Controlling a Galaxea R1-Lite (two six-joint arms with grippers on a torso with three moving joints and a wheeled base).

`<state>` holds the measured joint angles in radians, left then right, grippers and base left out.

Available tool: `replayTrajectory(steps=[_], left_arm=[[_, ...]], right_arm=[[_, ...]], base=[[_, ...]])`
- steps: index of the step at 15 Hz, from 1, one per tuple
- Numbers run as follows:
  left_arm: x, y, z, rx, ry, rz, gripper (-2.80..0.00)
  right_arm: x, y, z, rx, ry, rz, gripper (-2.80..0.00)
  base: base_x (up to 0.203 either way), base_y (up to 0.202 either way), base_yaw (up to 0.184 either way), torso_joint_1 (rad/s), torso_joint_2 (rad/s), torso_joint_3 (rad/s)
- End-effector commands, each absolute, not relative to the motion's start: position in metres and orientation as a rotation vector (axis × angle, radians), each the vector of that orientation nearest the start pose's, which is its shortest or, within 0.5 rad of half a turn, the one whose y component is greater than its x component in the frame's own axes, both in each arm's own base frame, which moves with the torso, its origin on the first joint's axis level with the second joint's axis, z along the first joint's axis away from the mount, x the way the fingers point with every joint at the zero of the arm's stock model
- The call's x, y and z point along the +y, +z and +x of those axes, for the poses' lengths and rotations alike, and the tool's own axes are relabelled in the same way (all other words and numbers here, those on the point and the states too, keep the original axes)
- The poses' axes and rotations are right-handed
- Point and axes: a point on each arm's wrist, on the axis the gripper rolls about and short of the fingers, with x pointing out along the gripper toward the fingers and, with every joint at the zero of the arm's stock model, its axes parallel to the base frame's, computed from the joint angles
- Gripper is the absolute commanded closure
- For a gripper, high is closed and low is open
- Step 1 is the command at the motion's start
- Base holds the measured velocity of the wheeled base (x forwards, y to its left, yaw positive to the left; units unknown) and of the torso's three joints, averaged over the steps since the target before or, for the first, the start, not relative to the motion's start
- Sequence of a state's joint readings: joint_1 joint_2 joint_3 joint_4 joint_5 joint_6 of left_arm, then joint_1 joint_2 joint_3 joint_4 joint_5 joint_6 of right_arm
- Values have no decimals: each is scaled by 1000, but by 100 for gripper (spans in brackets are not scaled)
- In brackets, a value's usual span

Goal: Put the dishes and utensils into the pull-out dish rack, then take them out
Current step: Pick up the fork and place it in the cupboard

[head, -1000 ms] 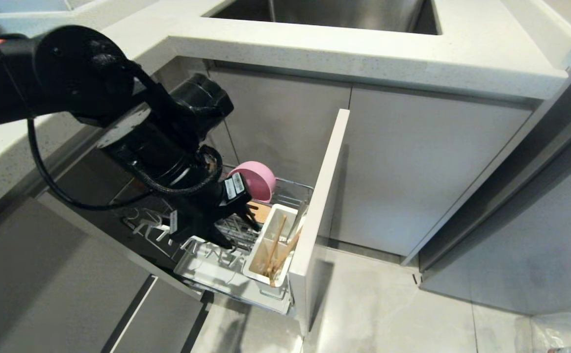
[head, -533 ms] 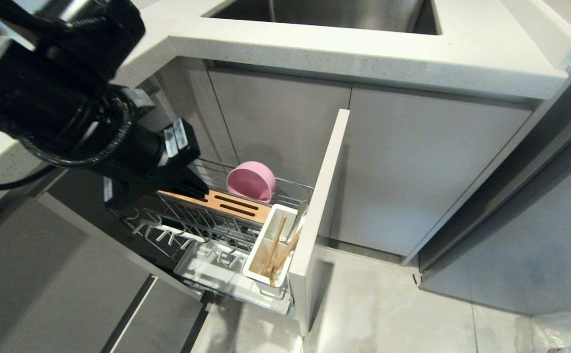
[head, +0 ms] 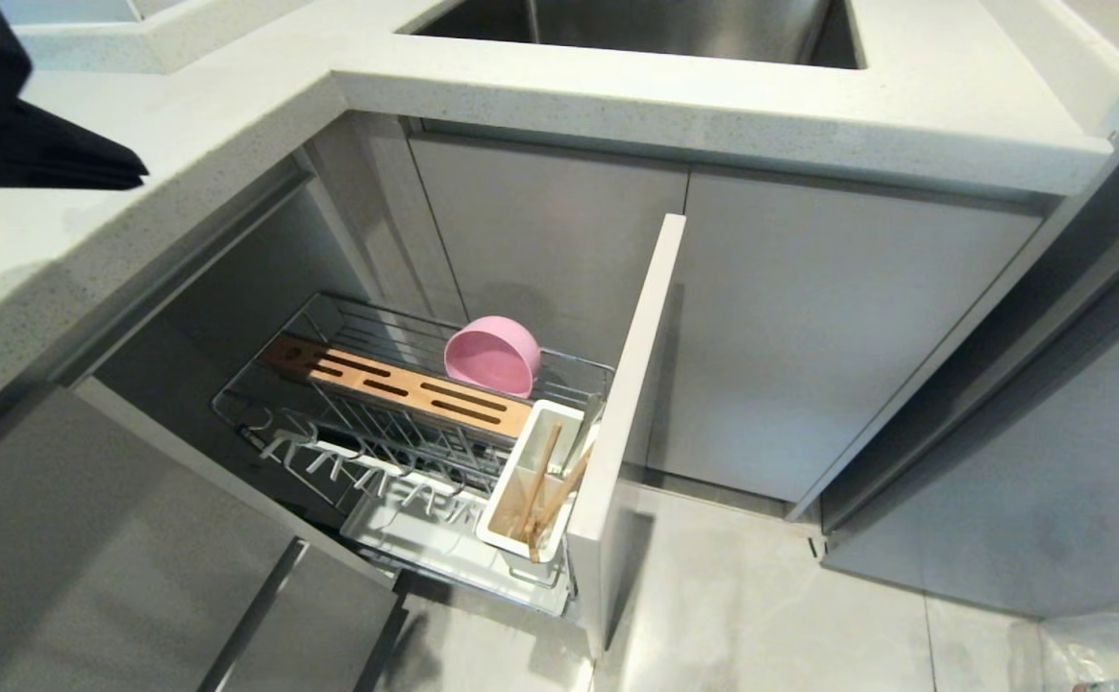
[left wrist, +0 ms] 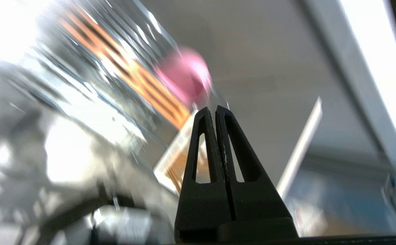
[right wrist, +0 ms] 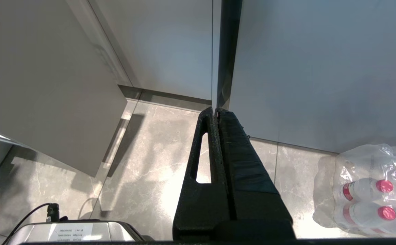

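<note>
Left gripper [head: 132, 173] up over counter [head: 617, 91], fingers pressed together, empty. Bowl [head: 492, 354] on edge in rack [head: 406, 394] to drain; chopsticks [head: 545, 490] upright in caddy [head: 521, 519]. Right gripper [right wrist: 216, 110] parked, fingers together.

The left pincer [head: 132, 173] is mostly cut off by the head view's left edge

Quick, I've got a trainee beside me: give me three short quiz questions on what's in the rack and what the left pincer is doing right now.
1. True or false: the pink bowl lies in the pull-out dish rack.
2. What stands in the white caddy? A) fork B) chopsticks C) nothing
3. Fill in: the left pincer, up over the countertop, is ____ and holds nothing.

Key: 1 true; 2 B; 3 shut
</note>
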<state>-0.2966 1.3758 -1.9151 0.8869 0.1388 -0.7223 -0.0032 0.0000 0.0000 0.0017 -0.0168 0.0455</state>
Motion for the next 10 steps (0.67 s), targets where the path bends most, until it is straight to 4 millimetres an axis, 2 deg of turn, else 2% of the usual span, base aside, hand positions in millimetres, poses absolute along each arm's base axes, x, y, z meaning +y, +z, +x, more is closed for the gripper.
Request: replayTrajectory(steps=[1,4,7,9,10], left_arm=[[-27,423,126,281,41,-656,0],[-17,431,113,180,133,-666,0],[2,435,105,95,294,-674,0],[10,433,97,78,383,-680,0],[14,425,92,114,441,-689,0]], right_arm=[[0,75,-23,3,-20,46,0],[0,75,-23,3,-20,45,0],[0,75,-23,3,-20,45,0],[0,75,-23,3,-20,44,0],[0,75,-23,3,-20,44,0]], base=[[0,0,0,0,0,0],[0,0,0,0,0,0],[0,0,0,0,0,0],[0,0,0,0,0,0],[0,0,0,0,0,0]])
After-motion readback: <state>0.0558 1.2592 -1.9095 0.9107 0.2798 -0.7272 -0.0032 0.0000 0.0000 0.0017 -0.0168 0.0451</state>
